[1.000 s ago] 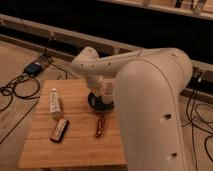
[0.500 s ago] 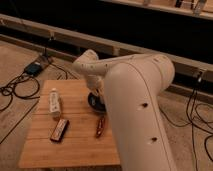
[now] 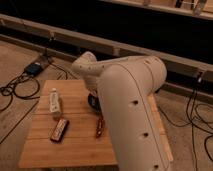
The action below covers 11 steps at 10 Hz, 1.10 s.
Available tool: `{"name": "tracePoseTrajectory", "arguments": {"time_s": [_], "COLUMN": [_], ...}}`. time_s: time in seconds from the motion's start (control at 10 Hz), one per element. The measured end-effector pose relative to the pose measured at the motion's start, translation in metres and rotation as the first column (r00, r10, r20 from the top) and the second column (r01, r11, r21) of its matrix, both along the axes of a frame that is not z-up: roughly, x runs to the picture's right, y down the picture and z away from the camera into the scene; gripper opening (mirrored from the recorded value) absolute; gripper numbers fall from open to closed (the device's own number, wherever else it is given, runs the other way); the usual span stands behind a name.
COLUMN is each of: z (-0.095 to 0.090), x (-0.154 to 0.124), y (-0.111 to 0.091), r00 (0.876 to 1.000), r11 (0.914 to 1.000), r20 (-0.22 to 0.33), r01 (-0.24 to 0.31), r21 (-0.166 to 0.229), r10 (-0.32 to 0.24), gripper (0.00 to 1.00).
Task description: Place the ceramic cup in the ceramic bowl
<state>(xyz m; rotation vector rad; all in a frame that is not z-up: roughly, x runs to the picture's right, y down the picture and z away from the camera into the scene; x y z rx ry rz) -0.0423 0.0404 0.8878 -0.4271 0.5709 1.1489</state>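
My own arm [image 3: 132, 105] blocks the gripper and the ceramic cup; I cannot tell its grip. Only the ceramic bowl's [image 3: 92, 101] dark edge shows.

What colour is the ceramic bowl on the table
Dark, nearly black, in the camera view: the ceramic bowl peeks out beside the arm. The gripper is hidden behind that arm.

On the table [image 3: 42, 150], the bottle [image 3: 54, 102] lies toward the left side, with a flat packet [image 3: 59, 130] in front of it and a slim bar [image 3: 100, 127] to that packet's right. The ceramic bowl [image 3: 92, 101] sits behind the bar — only its left edge shows beside the arm [image 3: 131, 110]. The arm reaches over the table's right half and hides the hand, which lies somewhere behind it over the bowl's area; cables [image 3: 12, 90] trail on the floor left of the table.
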Motion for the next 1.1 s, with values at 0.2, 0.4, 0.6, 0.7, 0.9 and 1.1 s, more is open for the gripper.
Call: {"name": "tracePoseTrajectory", "arguments": {"time_s": [0.2,0.4,0.6,0.7,0.9,1.1], "z": [0.000,-0.003,-0.018,-0.029,-0.048,-0.059], "x": [-0.002,-0.005,-0.006,-0.006,-0.009,-0.011], "y": [-0.001,-0.004,-0.011,-0.019,-0.033,-0.040], "r00": [1.000,1.000,1.000,1.000,0.999,0.999], "r11": [1.0000,1.0000,1.0000,1.0000,0.9993,0.9986], "r20": [0.003,0.010,0.017,0.021,0.037,0.046], "r01": [0.006,0.006,-0.002,-0.002,-0.005,-0.021], "r21": [0.000,0.000,-0.003,0.009,0.036,0.048], "r10": [-0.006,-0.006,0.002,0.001,0.004,0.019], "gripper": [0.80,0.80,0.80,0.80,0.80,0.80]}}
